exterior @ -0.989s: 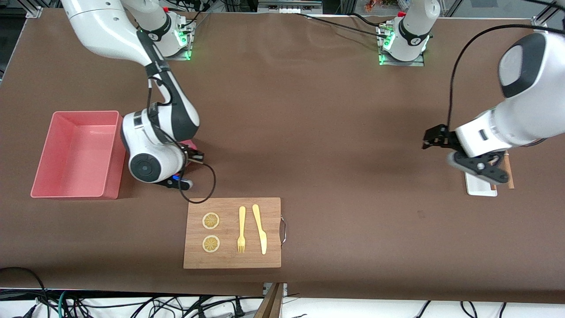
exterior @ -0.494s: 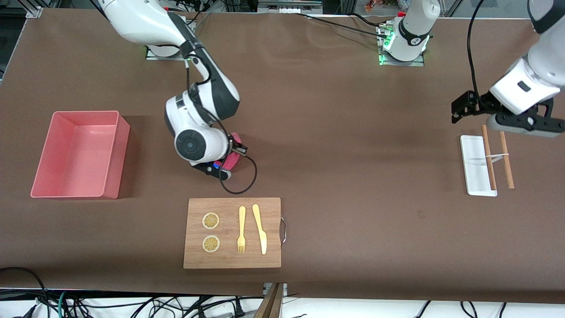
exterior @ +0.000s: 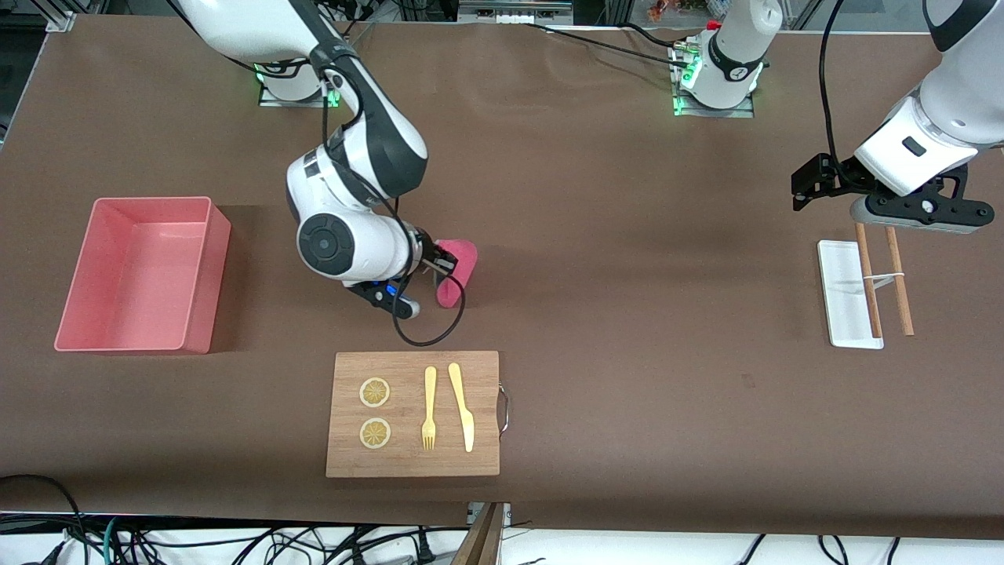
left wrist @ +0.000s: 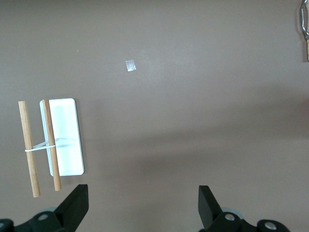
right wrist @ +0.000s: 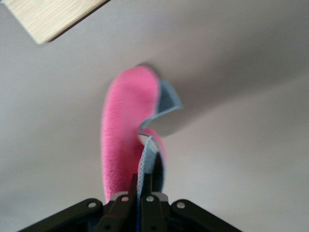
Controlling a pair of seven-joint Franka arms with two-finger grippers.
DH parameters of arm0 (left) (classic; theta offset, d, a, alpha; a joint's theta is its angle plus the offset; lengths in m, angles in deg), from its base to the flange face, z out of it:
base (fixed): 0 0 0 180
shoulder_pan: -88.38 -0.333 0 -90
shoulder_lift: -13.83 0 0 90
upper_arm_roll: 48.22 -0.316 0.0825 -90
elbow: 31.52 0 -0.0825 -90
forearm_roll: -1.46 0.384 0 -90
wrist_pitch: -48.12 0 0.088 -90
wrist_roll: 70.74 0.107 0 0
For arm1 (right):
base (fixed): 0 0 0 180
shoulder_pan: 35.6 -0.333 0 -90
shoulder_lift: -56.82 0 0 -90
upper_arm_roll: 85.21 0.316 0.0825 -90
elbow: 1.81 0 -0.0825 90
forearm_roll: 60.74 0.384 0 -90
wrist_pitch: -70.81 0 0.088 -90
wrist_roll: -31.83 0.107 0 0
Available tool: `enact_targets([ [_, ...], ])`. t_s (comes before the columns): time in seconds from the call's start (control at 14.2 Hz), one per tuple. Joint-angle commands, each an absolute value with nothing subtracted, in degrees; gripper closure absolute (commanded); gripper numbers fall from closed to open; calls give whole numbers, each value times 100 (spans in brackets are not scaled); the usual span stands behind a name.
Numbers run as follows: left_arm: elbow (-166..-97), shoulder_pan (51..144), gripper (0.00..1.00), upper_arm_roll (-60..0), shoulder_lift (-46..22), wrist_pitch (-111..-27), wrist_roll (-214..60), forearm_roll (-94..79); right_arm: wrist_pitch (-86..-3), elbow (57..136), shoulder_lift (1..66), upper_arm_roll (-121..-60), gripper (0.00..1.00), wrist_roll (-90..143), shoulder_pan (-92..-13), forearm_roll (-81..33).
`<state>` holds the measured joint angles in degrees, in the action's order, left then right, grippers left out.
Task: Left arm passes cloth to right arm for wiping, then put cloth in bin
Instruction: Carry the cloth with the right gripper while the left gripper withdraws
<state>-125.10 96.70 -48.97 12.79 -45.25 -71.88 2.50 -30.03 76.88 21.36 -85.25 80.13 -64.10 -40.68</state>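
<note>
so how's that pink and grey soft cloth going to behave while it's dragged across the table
The pink and grey soft cloth is probably floppy: it droops and curls from the shut right gripper, pinched at one edge. It likely weighs little, since that narrow pinch holds it. Dragged over the brown table cover, it may fold or bunch rather than stay flat.

No readable text, no labels, no brands (arm markings too small)

The right tool pinches the cloth at the lower centre of the frame, its fingers closed on one edge. Pink face outward, grey lining showing, the cloth droops over the brown worktop. A wooden board corner fills the upper left.
</note>
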Motion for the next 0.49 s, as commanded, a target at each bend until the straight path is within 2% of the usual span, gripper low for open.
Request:
enact_targets([
  [0.0, -12381, 9743, 0, -4910, 1268, -4496, -7268, 365, -2798, 8017, 2070, -8503, 100, 7176, -5944, -4316],
  [0.42, -12381, 9734, 0, -4893, 1277, -4470, -7311, 313, -2554, 8528, 2026, -8678, 100, 5576, -5178, -5115],
])
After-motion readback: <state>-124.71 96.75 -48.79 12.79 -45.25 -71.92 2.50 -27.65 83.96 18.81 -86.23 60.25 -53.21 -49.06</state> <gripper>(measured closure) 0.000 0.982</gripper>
